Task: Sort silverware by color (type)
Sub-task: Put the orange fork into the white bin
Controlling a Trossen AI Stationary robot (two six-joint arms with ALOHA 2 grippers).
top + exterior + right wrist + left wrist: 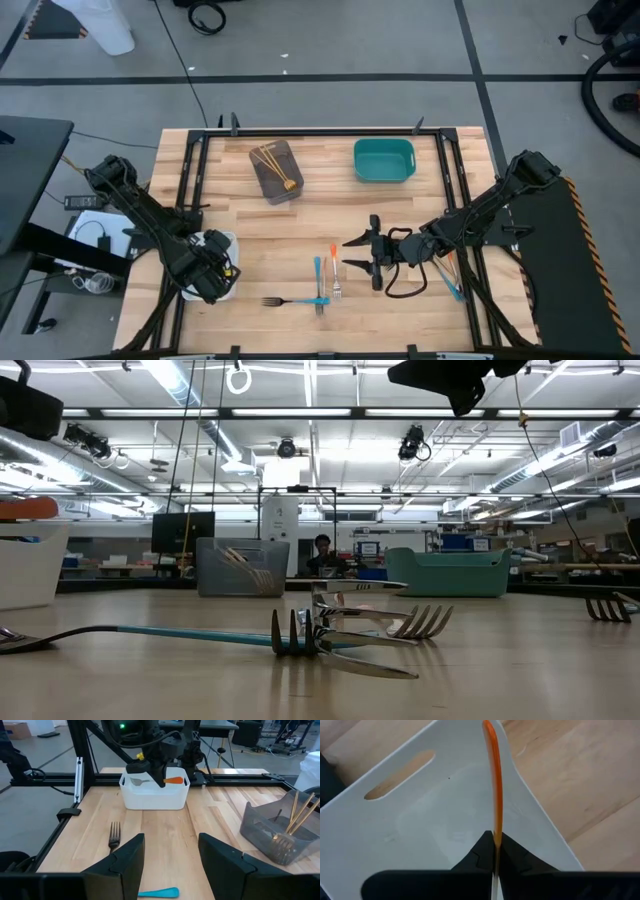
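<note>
My left gripper (212, 268) is over the white tray (228, 240) at the table's left near side, shut on an orange-handled fork (493, 775). My right gripper (170, 855) is open and hovers above the table's middle near side (365, 255), touching nothing. Below and ahead of it lie a dark fork (115, 834), blue-handled forks (318, 280) and an orange-handled one (333, 255), flat on the wood. Gold forks (270, 163) lean in the grey tray (290, 190). More forks (450, 275) lie under the right arm. My left gripper pinches the orange-handled fork between its two fingers (482, 851), at the lower end of the orange handle (494, 832) where the metal begins. It comes from above. The fork is lifted clear, about level at the tray's rim, its handle (173, 780) sticking out sideways.
A teal tray (383, 160) stands at the far side, right of the grey one. Black frame rails run along the table's left, right and far edges (300, 132). Bare wood lies between the trays and the forks. A person shows far off in the room (321, 550).
</note>
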